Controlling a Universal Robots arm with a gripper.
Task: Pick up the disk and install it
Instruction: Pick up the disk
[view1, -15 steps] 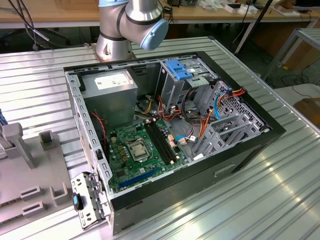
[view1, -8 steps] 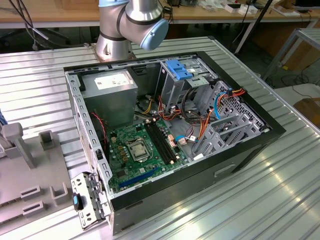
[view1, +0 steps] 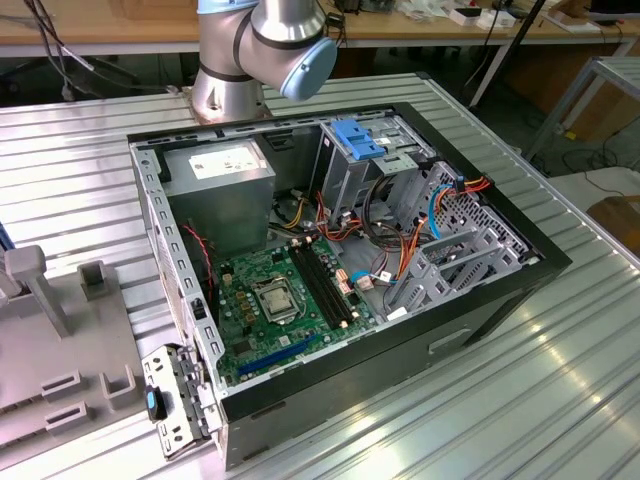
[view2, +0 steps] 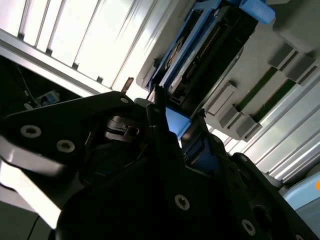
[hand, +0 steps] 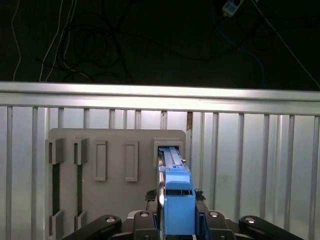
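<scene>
Your pincer (hand: 176, 197) is clamped on the disk (hand: 174, 165), which stands edgewise in its grey holder (hand: 115, 145) so the tab's reachable.

In the exterior view the computer case (view1: 400, 375) sits on the desk (view1: 540, 400), with the arm's base (view1: 225, 90) at its 11 o'clock and the slotted plate (view1: 40, 400) at its 8 o'clock. In the first wrist view the disk (hand: 177, 210) stands in the plate's end slot.

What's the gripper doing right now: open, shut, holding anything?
Gripper: closed on the disk at its blue end; the disk stands in a slot of the grey holder.
</scene>
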